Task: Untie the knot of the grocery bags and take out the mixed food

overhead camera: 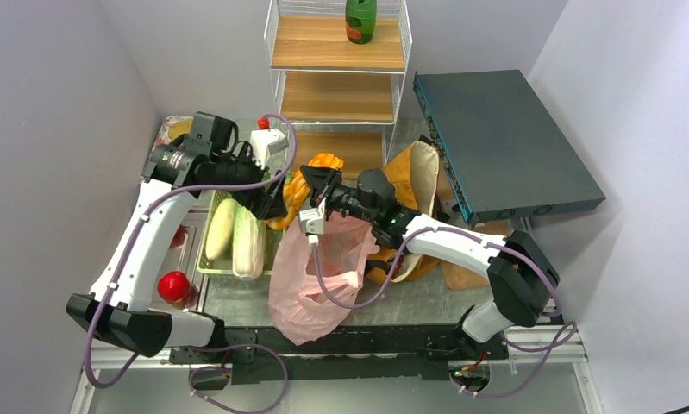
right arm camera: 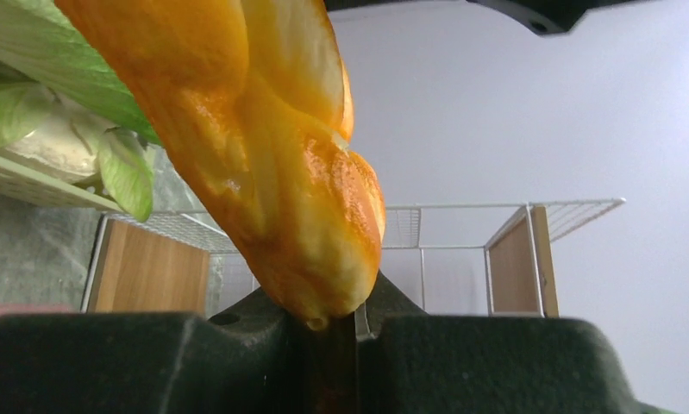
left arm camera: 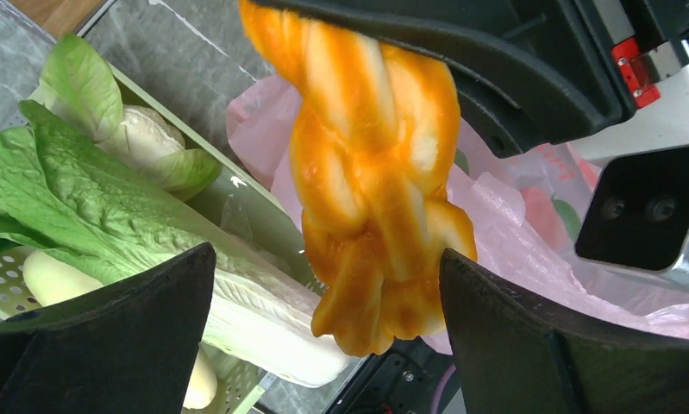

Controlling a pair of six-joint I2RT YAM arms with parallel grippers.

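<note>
My right gripper (overhead camera: 326,183) is shut on one end of a twisted, glossy orange food piece (overhead camera: 299,191) and holds it above the table; the right wrist view shows that end (right arm camera: 272,155) pinched between the shut fingers (right arm camera: 328,345). My left gripper (overhead camera: 272,203) is open, its jaws on either side of the piece's lower end (left arm camera: 375,207), which touches or nearly touches the right finger (left arm camera: 565,345). The pink plastic bag (overhead camera: 315,276) lies slack below and shows behind the piece (left arm camera: 513,224). The mustard tote (overhead camera: 418,177) lies behind my right arm.
A perforated tray (overhead camera: 204,263) at the left holds a pale cabbage (overhead camera: 248,241), a smooth, pale yellow long vegetable and leafy greens (left arm camera: 82,190). Red fruits (overhead camera: 173,286) lie left of the tray. A wire shelf (overhead camera: 339,95) with a green bottle (overhead camera: 360,19) stands behind. A blue-grey box (overhead camera: 504,142) is at the right.
</note>
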